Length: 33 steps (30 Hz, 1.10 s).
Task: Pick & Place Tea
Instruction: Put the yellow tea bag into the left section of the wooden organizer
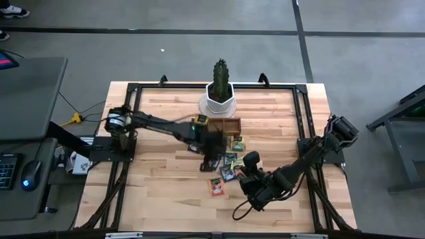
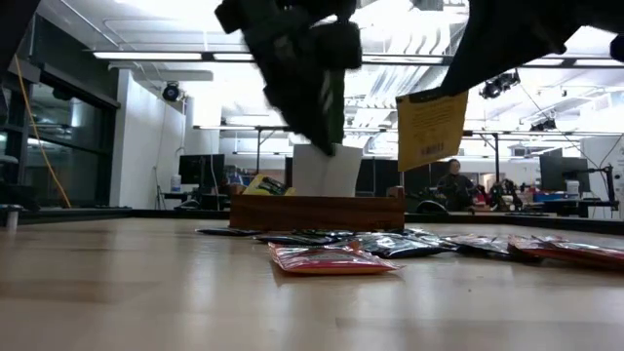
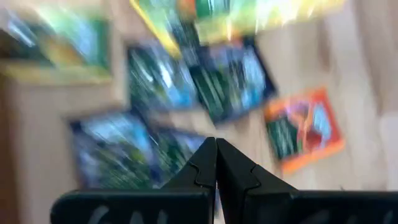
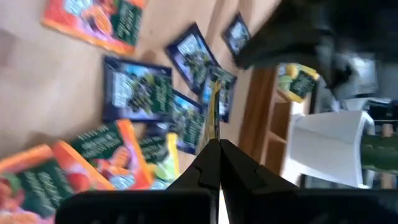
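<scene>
Right gripper (image 4: pixel 213 148) clamped on yellow sachet (image 4: pixel 214 112), held edge-on above loose sachets (image 1: pixel 226 169); wooden tray (image 1: pixel 222 124) lies beyond pile, toward planter. Left gripper (image 3: pixel 216 149) shut, empty, nearer tray.

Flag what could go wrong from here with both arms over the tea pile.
1. The right hand pinches the yellow sachet by one edge only; it may slip or swing.
2. The left hand, shut, hangs close by over the loose sachets; the arms could collide or scatter them.
</scene>
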Motion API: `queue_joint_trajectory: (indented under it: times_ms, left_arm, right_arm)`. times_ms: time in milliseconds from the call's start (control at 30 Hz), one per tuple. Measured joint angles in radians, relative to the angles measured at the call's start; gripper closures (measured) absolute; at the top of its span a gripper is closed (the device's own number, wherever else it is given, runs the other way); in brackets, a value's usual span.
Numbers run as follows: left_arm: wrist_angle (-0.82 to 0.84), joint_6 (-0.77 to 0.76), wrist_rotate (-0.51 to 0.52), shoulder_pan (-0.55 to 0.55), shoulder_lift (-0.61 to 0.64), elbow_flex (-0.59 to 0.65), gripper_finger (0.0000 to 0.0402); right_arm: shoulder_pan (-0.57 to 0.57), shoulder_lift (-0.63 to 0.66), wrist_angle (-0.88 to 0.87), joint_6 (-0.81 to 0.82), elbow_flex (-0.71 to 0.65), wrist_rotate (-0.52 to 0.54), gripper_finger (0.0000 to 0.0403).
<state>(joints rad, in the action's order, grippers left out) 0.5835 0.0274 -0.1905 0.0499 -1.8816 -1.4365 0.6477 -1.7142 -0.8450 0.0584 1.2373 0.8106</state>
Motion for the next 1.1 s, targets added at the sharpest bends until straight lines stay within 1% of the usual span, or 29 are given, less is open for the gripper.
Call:
queue_joint_trajectory:
  times_ms: [100,133,167,267,367,533,600,667,833,967,1100]
  left_arm:
    - [0.044,0.032,-0.01,-0.045,0.06,0.008,0.0401]
    - [0.021,0.037,-0.014,-0.064,0.077,0.005,0.0401]
    - [0.008,0.043,-0.021,-0.081,0.095,0.001,0.0401]
    - [0.05,0.063,-0.044,-0.133,0.17,0.004,0.0401]
    - [0.063,0.066,-0.068,-0.179,0.226,0.004,0.0401]
    - [0.037,0.058,-0.18,-0.231,0.287,0.005,0.0401]
    - [0.001,0.05,-0.225,-0.24,0.298,0.001,0.0401]
    - [0.0,0.047,-0.263,-0.248,0.307,0.005,0.0401]
    - [-0.081,0.023,-0.344,-0.247,0.31,0.003,0.0401]
    - [-0.162,-0.009,-0.427,-0.247,0.31,0.004,0.04]
    - [-0.252,-0.046,-0.49,-0.247,0.31,0.004,0.038]
  right_arm:
    - [0.0,0.001,-0.022,-0.047,0.0,0.039,0.0403]
    - [0.001,0.001,-0.024,-0.072,0.0,0.053,0.0403]
    - [0.001,0.001,-0.026,-0.108,0.0,0.07,0.0403]
    - [0.001,0.001,-0.029,-0.247,0.001,0.137,0.0403]
    - [-0.006,0.001,-0.041,-0.371,0.024,0.175,0.0403]
    - [-0.027,0.001,-0.05,-0.53,0.099,0.25,0.0403]
    - [-0.037,0.001,-0.049,-0.587,0.137,0.28,0.0403]
    - [-0.046,0.001,-0.049,-0.643,0.178,0.306,0.0403]
    - [-0.06,0.001,-0.049,-0.762,0.286,0.383,0.0403]
    - [-0.059,0.001,-0.049,-0.838,0.355,0.422,0.0403]
    - [-0.052,0.001,-0.049,-0.892,0.389,0.461,0.0403]
